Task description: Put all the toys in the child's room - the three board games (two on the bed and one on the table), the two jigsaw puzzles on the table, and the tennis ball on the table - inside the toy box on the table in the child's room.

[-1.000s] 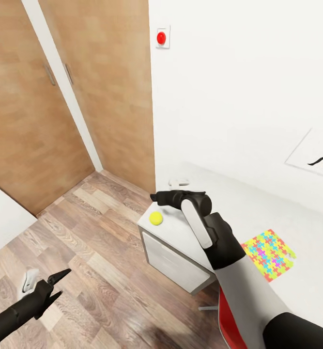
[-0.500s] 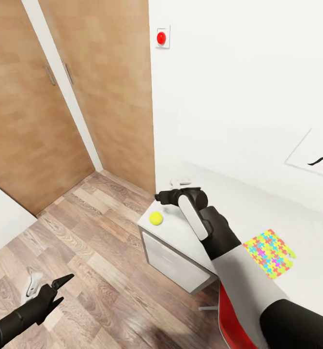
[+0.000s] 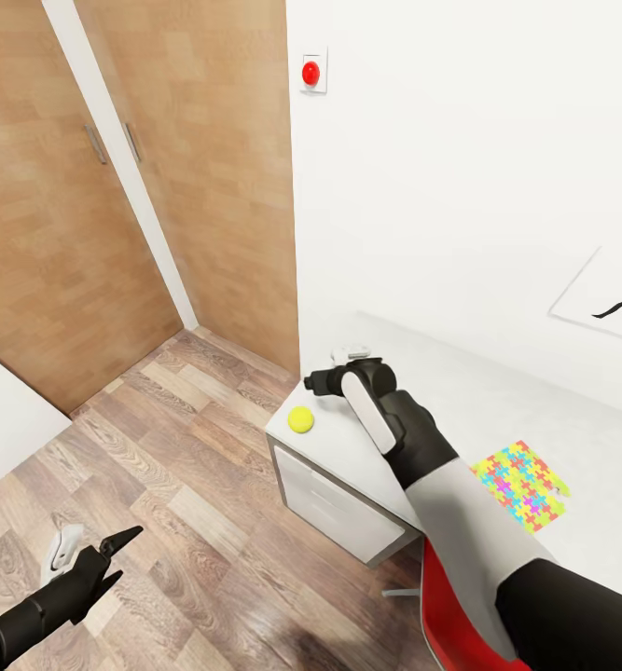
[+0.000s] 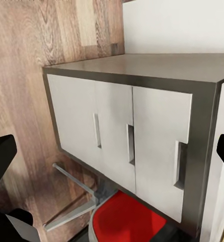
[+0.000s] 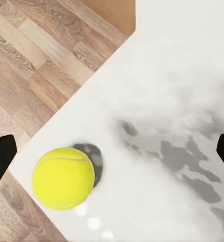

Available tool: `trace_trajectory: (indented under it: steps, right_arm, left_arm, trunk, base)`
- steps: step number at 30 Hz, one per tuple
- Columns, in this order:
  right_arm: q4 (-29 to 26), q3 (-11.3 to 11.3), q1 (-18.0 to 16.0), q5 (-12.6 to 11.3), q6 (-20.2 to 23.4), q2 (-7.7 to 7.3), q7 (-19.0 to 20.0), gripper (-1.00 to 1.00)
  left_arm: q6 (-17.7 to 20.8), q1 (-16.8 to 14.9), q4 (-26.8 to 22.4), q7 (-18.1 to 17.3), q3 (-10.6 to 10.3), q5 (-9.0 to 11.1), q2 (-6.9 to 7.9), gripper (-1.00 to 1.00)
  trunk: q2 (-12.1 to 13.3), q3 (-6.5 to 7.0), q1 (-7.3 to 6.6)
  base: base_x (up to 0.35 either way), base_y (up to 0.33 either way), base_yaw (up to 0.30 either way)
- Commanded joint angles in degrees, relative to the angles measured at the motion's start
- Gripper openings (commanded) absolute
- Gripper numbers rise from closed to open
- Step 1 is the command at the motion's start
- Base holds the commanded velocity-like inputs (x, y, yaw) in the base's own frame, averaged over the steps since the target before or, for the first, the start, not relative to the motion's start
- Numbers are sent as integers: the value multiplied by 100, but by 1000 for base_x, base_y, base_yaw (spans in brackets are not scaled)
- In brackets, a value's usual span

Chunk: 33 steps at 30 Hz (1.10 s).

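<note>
Bright even render, sharp focus; soft shadow beside tennis ball.

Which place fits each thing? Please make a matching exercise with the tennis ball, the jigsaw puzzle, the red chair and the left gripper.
Things:
1. tennis ball
2. jigsaw puzzle
3. red chair
4. left gripper

Places:
A. above the wood floor, away from the table
B. near the table's corner
C. tucked under the table's edge
D. flat on the tabletop, beyond the right arm

Pairs: 1-B, 2-D, 3-C, 4-A

The right arm hides, perhaps, a corner of the jigsaw puzzle.
</note>
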Motion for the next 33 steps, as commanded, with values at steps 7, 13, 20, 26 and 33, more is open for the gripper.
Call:
trace_trajectory:
  steps: [7, 13, 20, 26, 33]
  right_arm:
    - [182, 35, -85, -49, 105, 0, -78, 100]
    - [219, 149, -103, -43, 136, 0, -81, 100]
    - [237, 282, -116, -49, 138, 0, -96, 100]
    - [245, 320, -120, -55, 134, 0, -105, 100]
    - [250, 336, -122, -50, 129, 0, -111, 100]
  left_arm:
    - [5, 0, 0, -63, 11, -44, -3, 100]
    - [-1, 1, 0, -65, 10, -42, -5, 100]
    - [-5, 2, 0, -65, 10, -36, -6, 100]
    - [-6, 3, 0, -65, 8, -33, -10, 100]
    - [-6, 4, 0, -66, 7, -30, -11, 100]
  trunk:
    - [-10, -9, 3]
    - [-10, -9, 3]
    - [-10, -9, 3]
    - [-10, -9, 3]
    - [-10, -9, 3]
  base:
    - [0, 0, 0]
    - [0, 0, 0]
    - [0, 0, 0]
    - [0, 0, 62]
    - [0, 0, 194]
